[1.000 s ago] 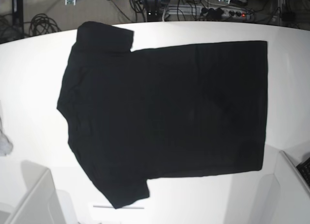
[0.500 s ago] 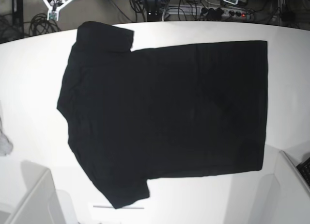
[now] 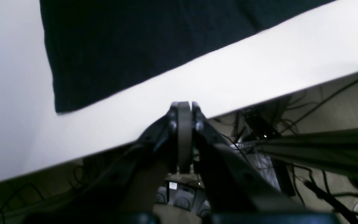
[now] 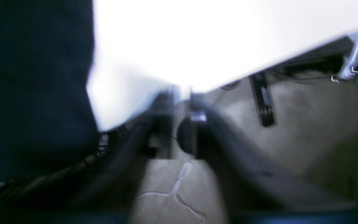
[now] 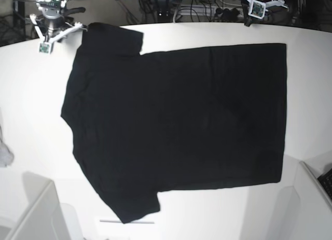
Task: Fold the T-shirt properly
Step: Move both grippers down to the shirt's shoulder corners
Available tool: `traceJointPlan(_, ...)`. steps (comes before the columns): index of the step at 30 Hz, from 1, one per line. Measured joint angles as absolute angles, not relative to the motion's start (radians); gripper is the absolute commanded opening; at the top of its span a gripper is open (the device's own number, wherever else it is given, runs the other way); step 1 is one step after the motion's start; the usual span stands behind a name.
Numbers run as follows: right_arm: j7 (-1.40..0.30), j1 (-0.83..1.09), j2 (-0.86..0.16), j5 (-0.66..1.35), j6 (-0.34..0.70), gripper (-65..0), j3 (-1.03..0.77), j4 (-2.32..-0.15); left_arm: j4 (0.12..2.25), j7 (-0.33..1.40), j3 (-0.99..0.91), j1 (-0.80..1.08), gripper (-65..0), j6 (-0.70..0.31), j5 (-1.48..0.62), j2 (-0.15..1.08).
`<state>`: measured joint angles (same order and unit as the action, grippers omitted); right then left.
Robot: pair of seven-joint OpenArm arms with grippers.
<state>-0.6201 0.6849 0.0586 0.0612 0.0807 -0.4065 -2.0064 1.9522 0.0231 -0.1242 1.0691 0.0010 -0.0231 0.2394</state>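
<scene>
Fingers pressed flat together, the left gripper (image 3: 184, 107) hangs empty over the far edge of the white table (image 3: 259, 68), with floor cables below it. Just ahead of its tips lies a strip of bare tabletop, then the hem corner of the black T-shirt (image 3: 129, 46), not touched by the gripper. In the base view the left gripper (image 5: 249, 21) sits at the far table edge, close to the shirt's hem end.

The right gripper (image 4: 182, 93) appears in a badly blurred wrist picture; whether its fingers are parted or together cannot be told. It hangs at the table's edge, with dark cloth of the T-shirt (image 4: 33, 87) close on one side. From the base camera the right gripper (image 5: 52, 35) hovers just beside the far sleeve.

The T-shirt (image 5: 181, 125) lies spread flat, plain side up, across the middle of the table (image 5: 31, 94). A small grey-white cloth scrap (image 5: 4, 154) rests well apart from both grippers, at the tabletop's outer edge.
</scene>
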Motion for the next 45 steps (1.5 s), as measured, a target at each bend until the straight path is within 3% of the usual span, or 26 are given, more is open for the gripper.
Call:
traceJointPlan(1,-0.622,0.673,0.062,0.120,0.118,-35.9,-0.410,-2.008,1.952,0.023,-0.126,1.064,-65.0,0.001,-0.028,0.239)
traceJointPlan(3,-0.622,0.660,0.069,0.244,0.188,-31.7,-0.445,-2.008,1.951,0.025,-0.133,1.066,-62.9,-0.004,-0.104,0.238)
traceJointPlan(6,-0.648,0.643,0.058,0.412,0.238,-31.4,-0.512,-2.003,1.950,0.027,-0.186,1.061,-42.8,0.003,-0.288,0.244)
traceJointPlan(9,-0.809,0.596,0.057,0.542,0.284,-31.1,-0.595,-1.995,1.946,0.027,-0.232,1.044,-31.3,0.000,-0.410,0.249)
traceJointPlan(11,-0.914,0.535,0.051,0.616,0.341,-31.1,-0.660,-1.968,1.945,0.027,-0.264,1.045,-31.6,-0.054,-0.446,0.250)
traceJointPlan(13,-0.996,0.474,0.037,0.653,0.401,-31.1,-0.712,-1.927,1.940,0.028,-0.299,1.044,-36.4,-0.122,-0.479,0.249)
traceJointPlan(15,-1.047,0.436,0.036,0.648,0.421,-31.1,-0.760,-1.892,1.918,0.026,-0.343,1.026,-42.5,-0.200,-0.545,0.239)
traceJointPlan(17,-1.052,0.427,0.036,0.647,0.421,-31.1,-0.772,-1.861,1.873,0.026,-0.385,1.007,-44.4,-0.237,-0.614,0.239)
traceJointPlan(20,-1.059,0.427,0.025,0.648,0.424,-31.1,-0.763,-1.818,1.823,0.027,-0.447,1.008,-38.8,-0.247,-0.678,0.242)
traceJointPlan(24,-1.049,0.425,0.001,0.648,0.427,-31.1,-0.706,-1.755,1.787,0.027,-0.476,1.008,-25.8,-0.260,-0.690,0.242)
traceJointPlan(32,-1.022,0.428,0.001,0.669,0.428,-31.7,-0.642,-1.734,1.746,0.027,-0.509,0.992,-25.3,-0.263,-0.691,0.238)
traceJointPlan(38,-1.002,0.449,0.000,0.682,0.436,-31.8,-0.593,-1.734,1.731,0.229,-0.567,0.911,-25.3,-0.262,-0.691,0.228)
traceJointPlan(40,-1.002,0.451,0.001,0.685,0.436,-34.8,-0.593,-1.734,1.731,0.270,-0.586,0.881,-25.3,-0.263,-0.694,0.211)
traceJointPlan(45,-1.019,0.462,0.000,0.676,0.438,-58.2,-0.593,-1.734,1.730,0.334,-0.595,0.828,-25.3,-0.263,-0.694,0.203)
